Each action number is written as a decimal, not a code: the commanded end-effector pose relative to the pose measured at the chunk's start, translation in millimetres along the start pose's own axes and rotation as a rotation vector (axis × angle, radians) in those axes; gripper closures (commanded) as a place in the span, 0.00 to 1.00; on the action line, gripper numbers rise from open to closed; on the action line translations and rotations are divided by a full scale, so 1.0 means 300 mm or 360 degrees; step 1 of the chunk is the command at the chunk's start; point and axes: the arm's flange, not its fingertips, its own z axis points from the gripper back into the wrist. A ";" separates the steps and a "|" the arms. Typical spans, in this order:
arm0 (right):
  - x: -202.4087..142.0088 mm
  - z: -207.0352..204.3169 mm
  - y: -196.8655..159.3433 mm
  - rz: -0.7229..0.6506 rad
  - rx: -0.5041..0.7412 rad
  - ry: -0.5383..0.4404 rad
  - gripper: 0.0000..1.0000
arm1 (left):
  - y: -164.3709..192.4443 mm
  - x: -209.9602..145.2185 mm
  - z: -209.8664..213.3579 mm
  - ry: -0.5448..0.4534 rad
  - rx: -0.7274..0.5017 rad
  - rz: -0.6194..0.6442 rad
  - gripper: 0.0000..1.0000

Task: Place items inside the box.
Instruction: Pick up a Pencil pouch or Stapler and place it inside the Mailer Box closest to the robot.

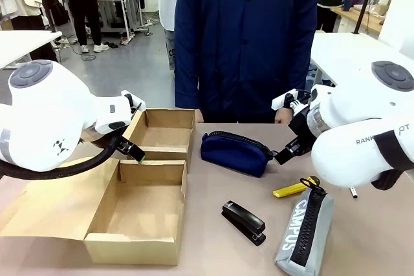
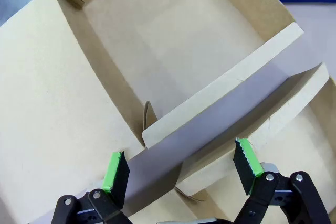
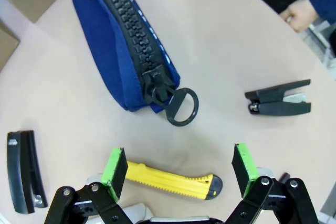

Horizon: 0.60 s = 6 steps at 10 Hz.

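Right gripper [image 3: 179, 160] spread wide, empty, over the yellow tool [image 3: 173, 182] at lower centre of the wrist view.
Likely light, stiff and slippery: pinch across its narrow middle, wrist turned square to its length.

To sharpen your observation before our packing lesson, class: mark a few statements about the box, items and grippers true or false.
1. The stapler, navy pouch, CAMPUS case and yellow tool all lie outside the box. True.
2. The pouch's zip is open. False: it is zipped shut.
3. The right gripper hovers over the yellow tool. True.
4. Its jaws are shut on the tool. False: they stand open, the tool untouched.
5. The left gripper is holding a box flap. False: it is open above a cardboard wall, gripping nothing.
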 end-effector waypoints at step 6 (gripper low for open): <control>-0.089 0.652 -0.312 -0.0705 0.0698 -0.0028 0.00 | 0.071 -0.033 0.654 -0.0162 -0.0523 0.0417 0.00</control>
